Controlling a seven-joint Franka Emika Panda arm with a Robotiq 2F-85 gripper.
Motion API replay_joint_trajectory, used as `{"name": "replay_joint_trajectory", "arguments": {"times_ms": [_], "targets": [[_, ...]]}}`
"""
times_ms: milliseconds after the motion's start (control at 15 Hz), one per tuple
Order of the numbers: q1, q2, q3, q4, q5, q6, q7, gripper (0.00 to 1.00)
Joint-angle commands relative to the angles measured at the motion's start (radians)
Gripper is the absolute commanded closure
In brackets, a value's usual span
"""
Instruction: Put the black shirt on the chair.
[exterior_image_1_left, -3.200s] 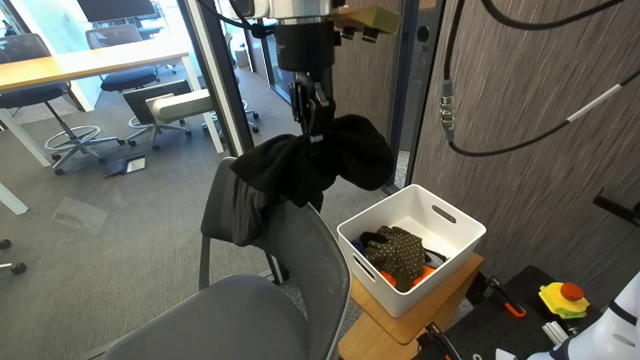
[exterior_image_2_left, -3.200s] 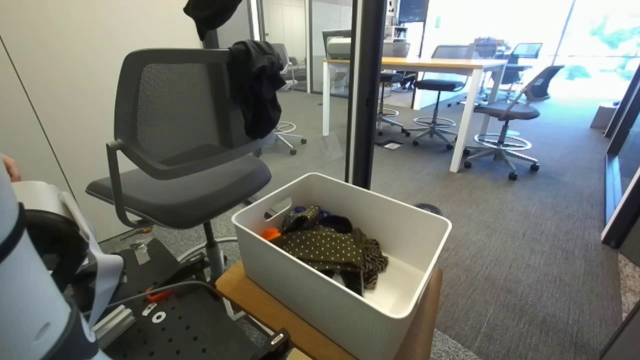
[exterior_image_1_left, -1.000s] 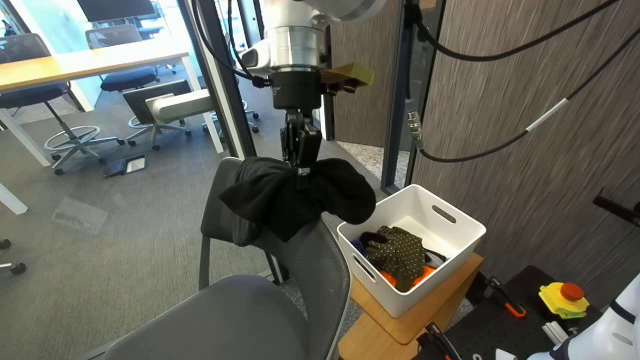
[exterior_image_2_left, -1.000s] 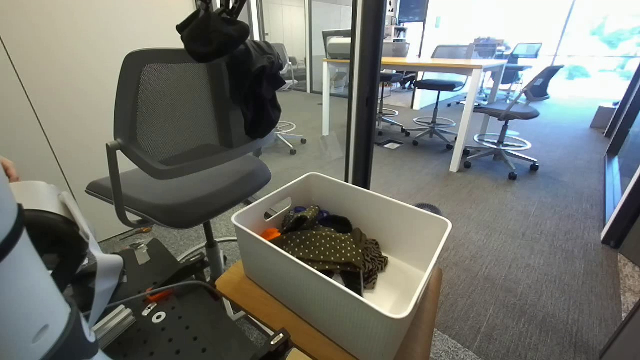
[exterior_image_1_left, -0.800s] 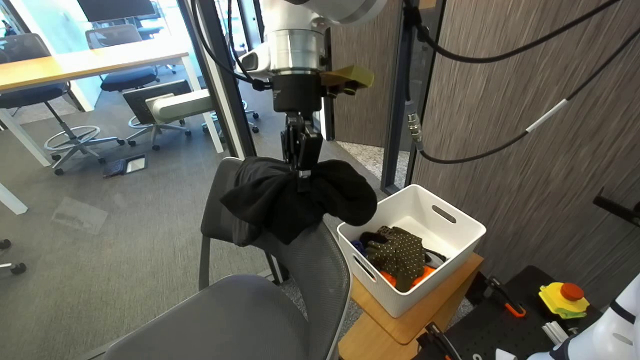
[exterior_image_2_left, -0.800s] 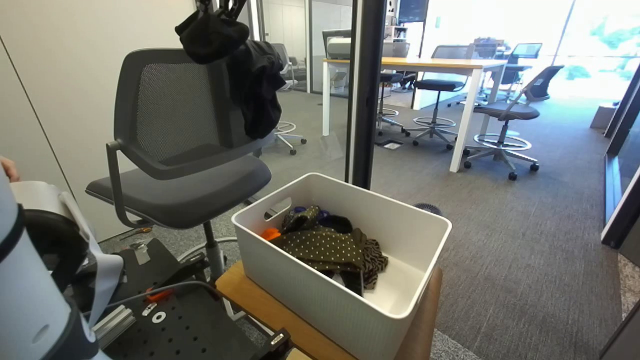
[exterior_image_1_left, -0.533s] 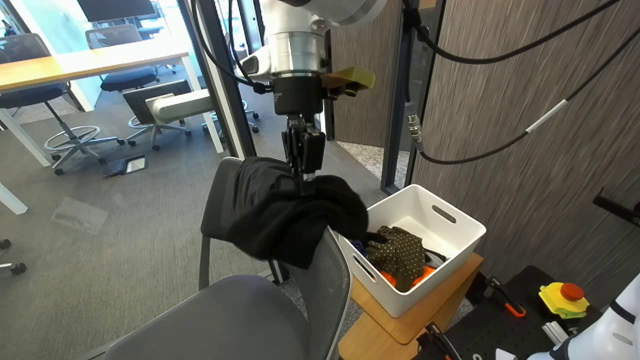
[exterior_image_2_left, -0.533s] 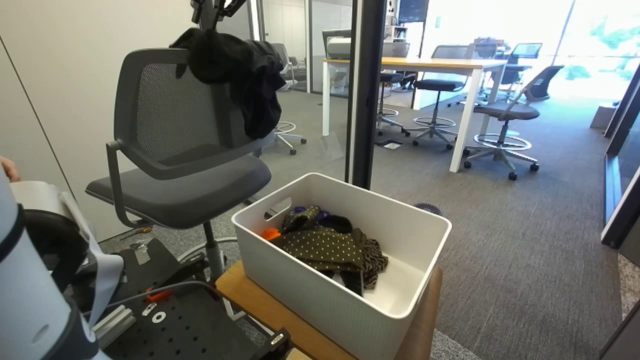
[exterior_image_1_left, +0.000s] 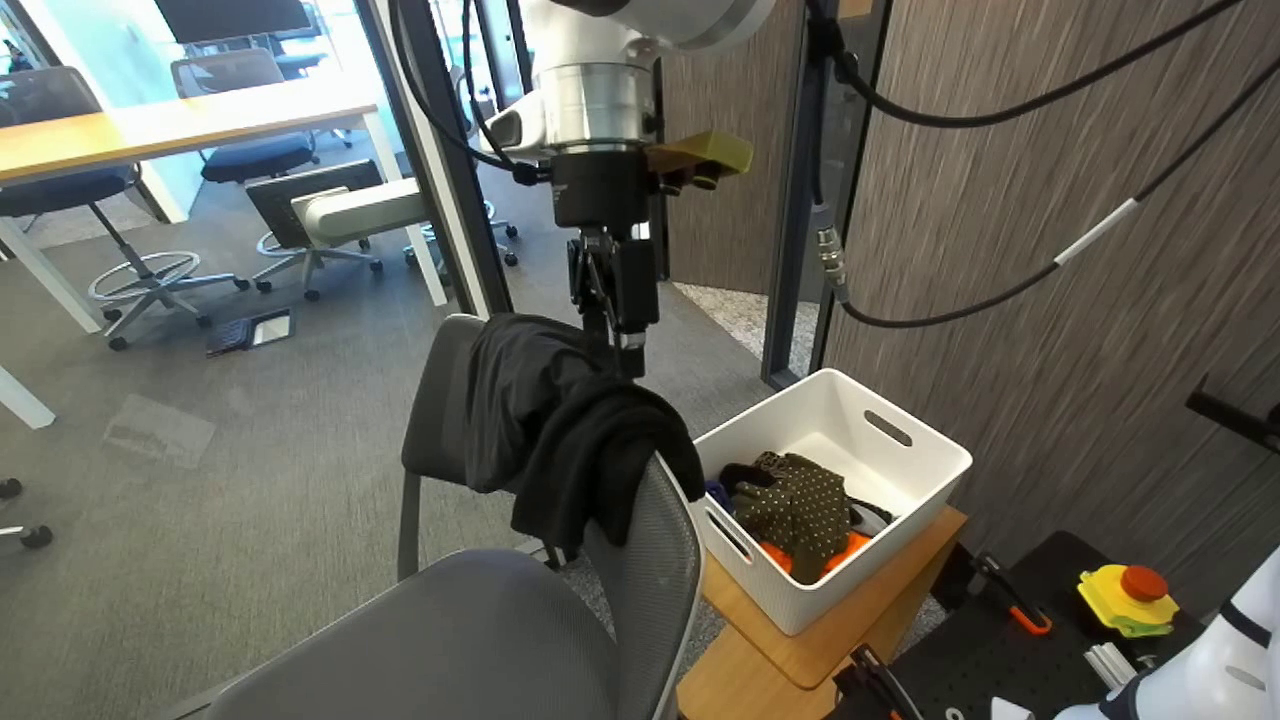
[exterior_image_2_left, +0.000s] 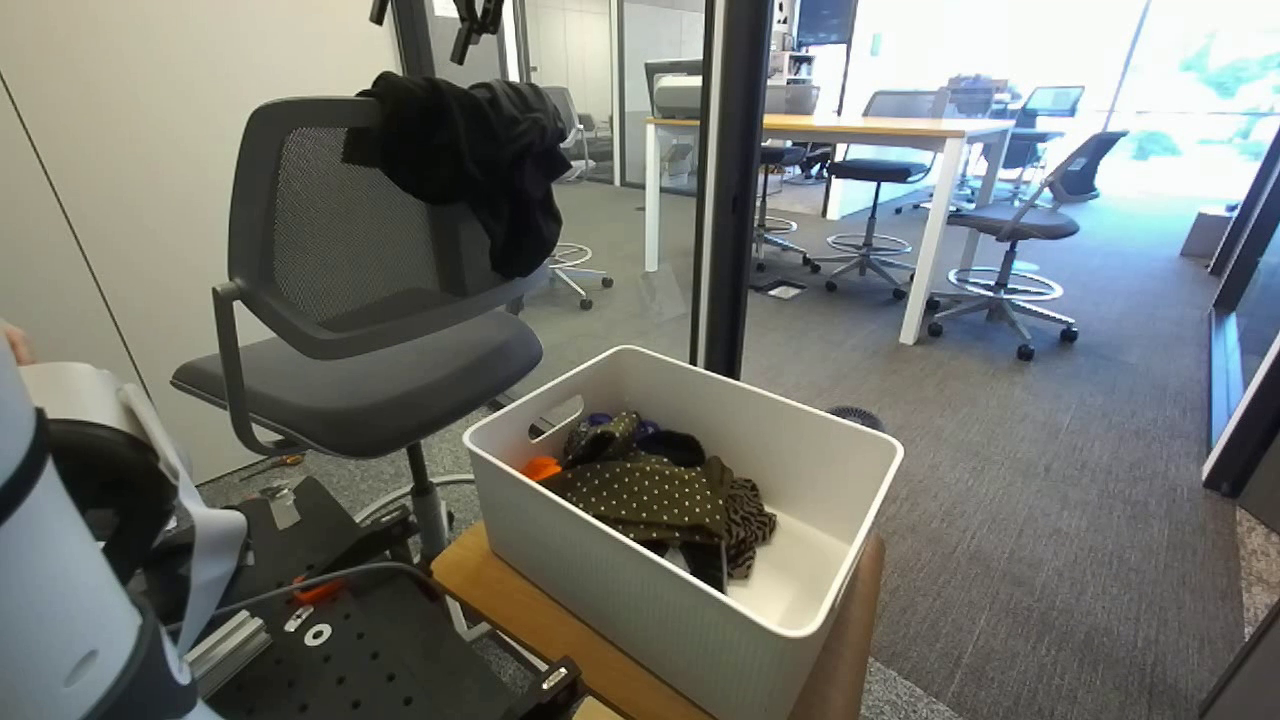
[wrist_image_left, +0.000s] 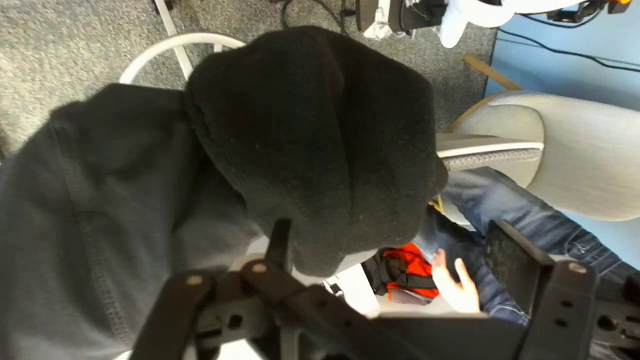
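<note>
Over the backrest (exterior_image_1_left: 655, 560) of a gray chair (exterior_image_1_left: 450, 640), a black shirt (exterior_image_1_left: 600, 450) lies newly released — bunched rather than smooth, its folds falling on both sides of the top edge. A second earlier it hung from the gripper (exterior_image_1_left: 614, 352); now the cloth has dropped and spread lower, its weight apparently carried by the chair alone. It rests against a second dark garment (exterior_image_2_left: 525, 200), also draped there, and in an exterior view the line between the two is hard to make out. Just above, the fingers (wrist_image_left: 515, 265) stand wide apart with nothing pinched between them; whether either tip brushes the cloth cannot be told from the wrist view. That release looks to have all but settled the task — what remains, by this reading, is a lift straight up and clear, lest a finger catch a fold and drag the shirt off. Beside the chair, a white bin (exterior_image_2_left: 640, 600) with a polka-dot cloth (exterior_image_1_left: 800, 510) inside sits on a wooden stand (exterior_image_1_left: 810, 655). Farther off, a person in jeans (wrist_image_left: 500, 197) shows in the wrist view.
</note>
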Motion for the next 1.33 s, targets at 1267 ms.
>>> {"name": "replay_joint_trajectory", "arguments": {"times_ms": [1267], "targets": [[-0.205, -0.6, -0.27, -0.727, -0.198, 0.204, 0.627, 0.0]]}}
